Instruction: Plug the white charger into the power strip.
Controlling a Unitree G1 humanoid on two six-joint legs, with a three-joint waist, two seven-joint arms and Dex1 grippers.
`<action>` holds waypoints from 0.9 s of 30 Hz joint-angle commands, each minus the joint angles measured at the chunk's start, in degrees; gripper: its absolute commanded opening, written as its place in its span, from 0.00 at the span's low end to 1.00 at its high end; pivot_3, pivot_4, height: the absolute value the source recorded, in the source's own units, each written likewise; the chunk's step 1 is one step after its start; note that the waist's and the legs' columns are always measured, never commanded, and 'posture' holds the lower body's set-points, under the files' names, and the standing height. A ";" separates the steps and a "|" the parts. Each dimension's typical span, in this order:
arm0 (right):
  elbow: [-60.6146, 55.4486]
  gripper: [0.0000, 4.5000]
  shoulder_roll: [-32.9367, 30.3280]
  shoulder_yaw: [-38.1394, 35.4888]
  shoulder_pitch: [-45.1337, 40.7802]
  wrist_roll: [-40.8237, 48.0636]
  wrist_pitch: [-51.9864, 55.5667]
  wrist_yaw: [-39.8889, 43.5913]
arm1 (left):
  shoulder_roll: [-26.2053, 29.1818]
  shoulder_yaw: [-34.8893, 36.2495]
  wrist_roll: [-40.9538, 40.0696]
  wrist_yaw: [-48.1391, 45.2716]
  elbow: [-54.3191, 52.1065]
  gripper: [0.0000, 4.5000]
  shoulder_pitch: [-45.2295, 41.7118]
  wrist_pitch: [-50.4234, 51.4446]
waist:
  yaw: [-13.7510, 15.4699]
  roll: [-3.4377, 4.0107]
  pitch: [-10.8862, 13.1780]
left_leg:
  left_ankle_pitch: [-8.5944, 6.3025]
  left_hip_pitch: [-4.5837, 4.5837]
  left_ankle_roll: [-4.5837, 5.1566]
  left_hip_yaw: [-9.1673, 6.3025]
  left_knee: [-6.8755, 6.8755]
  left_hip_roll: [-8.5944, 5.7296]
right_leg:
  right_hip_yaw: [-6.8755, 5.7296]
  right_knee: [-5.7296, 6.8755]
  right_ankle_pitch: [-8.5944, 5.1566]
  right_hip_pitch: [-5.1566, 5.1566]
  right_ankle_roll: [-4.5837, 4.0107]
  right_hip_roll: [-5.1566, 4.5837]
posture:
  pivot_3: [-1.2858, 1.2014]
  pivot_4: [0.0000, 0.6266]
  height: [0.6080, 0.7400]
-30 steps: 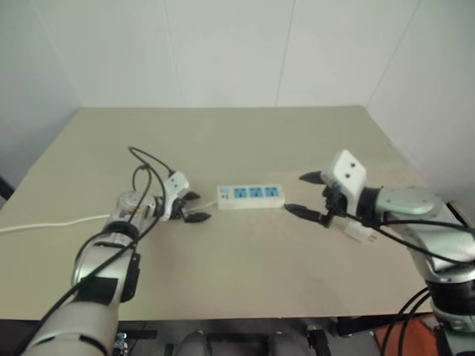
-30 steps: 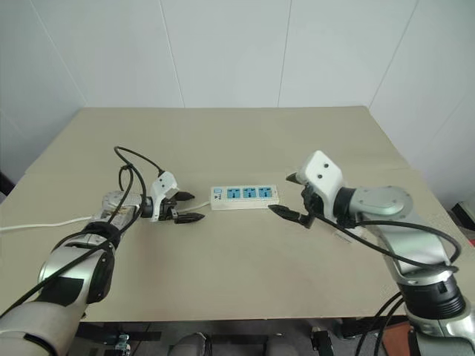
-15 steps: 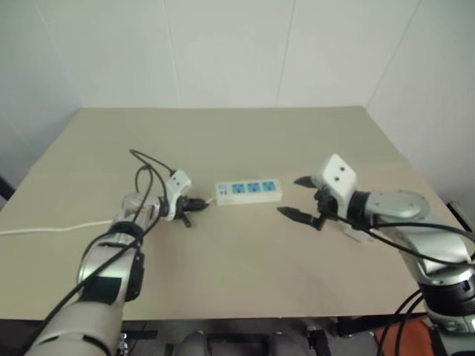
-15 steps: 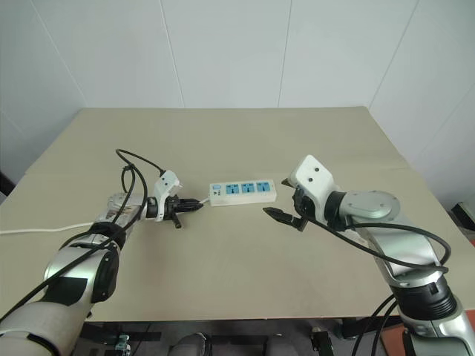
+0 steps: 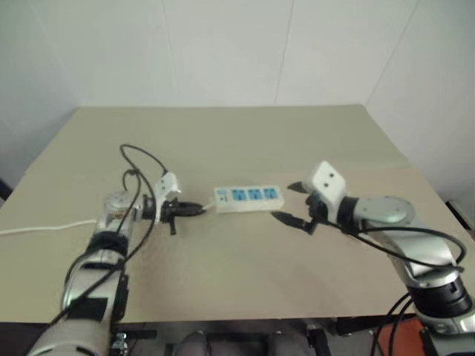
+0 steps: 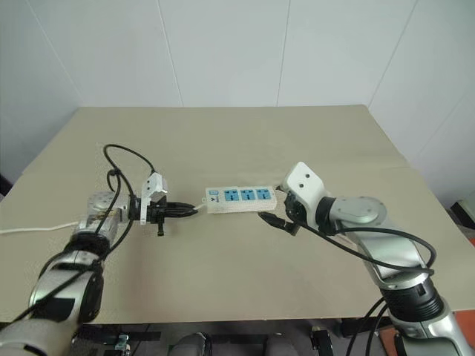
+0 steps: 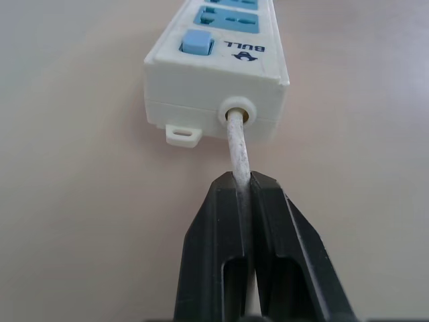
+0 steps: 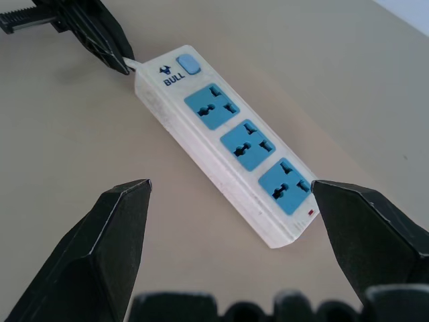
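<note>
Closed jaws of the left gripper point(image 7: 242, 194) pinch the thin white cord point(image 7: 237, 144) just short of where it enters the end wall of the power strip point(image 7: 221, 74); the cord runs straight out from between the fingertips into its grommet. Holding the cord this close to the strip probably serves to steady or reposition the bar rather than to lift it, since the strip lies flat on the table point(image 5: 245, 274). Opposite, the right gripper point(image 8: 231, 191) stands with its jaws spread wide and empty, one fingertip to either side of the strip's far end, apart from it. This straddling pose suggests a readiness to brace or nudge the strip.

The white charger cannot be made out with confidence in any view; neither gripper carries it, so the plugging step has not begun.

Differences between views: the left wrist view shows the pinch itself, the switch button point(image 7: 197, 43) and a small mounting tab beside the cord; the right wrist view shows all three blue socket faces point(image 8: 249, 145), all vacant, and the left fingers at the strip's switch end. The head views alone show the cord trailing away across the table behind the left arm toward the table's left edge.
</note>
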 commanded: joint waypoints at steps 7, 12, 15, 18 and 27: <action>1.87 1.00 1.78 0.40 -0.43 -0.44 -4.43 1.20 | 3.32 -0.89 -5.23 13.93 -44.80 0.00 24.20 26.52 | 0.24 0.00 0.00 | 0.00 0.19 0.00 -0.01 0.06 0.06 | -0.04 0.05 0.01 0.11 -0.04 0.02 | 0.52 0.24 1.00; 3.27 1.00 2.09 1.03 -1.34 -0.87 -5.63 1.91 | 5.00 -1.46 -7.90 13.31 -45.41 0.33 25.88 25.00 | 0.07 0.00 0.00 | 0.02 0.42 -0.02 0.04 0.06 0.06 | 0.01 -0.02 -0.03 0.26 0.03 0.04 | 0.52 0.24 1.00; 3.07 1.00 2.05 0.83 -1.10 -0.84 -5.65 1.91 | 6.40 0.16 -11.32 9.88 -44.76 0.56 26.06 22.17 | 0.06 0.00 0.00 | 0.02 0.37 -0.02 0.03 0.03 0.10 | 0.02 -0.03 0.04 0.20 -0.15 0.08 | 0.52 0.24 1.00; 2.53 1.00 1.66 0.33 -0.22 -0.73 -5.59 1.87 | 8.33 1.52 -14.29 6.91 -43.48 0.78 25.64 20.66 | 0.07 0.00 0.00 | 0.01 0.26 -0.01 0.04 -0.04 0.09 | 0.01 -0.06 0.02 0.11 -0.16 0.07 | 0.52 0.24 1.00; 1.36 1.00 0.94 -1.27 0.34 -0.48 -5.00 1.09 | 8.54 3.79 -19.66 -1.24 -28.90 1.00 17.91 11.07 | 0.24 0.00 0.00 | 0.02 0.24 -0.01 0.06 0.03 0.08 | -0.01 -0.07 0.02 0.13 -0.16 0.06 | 0.52 0.24 1.00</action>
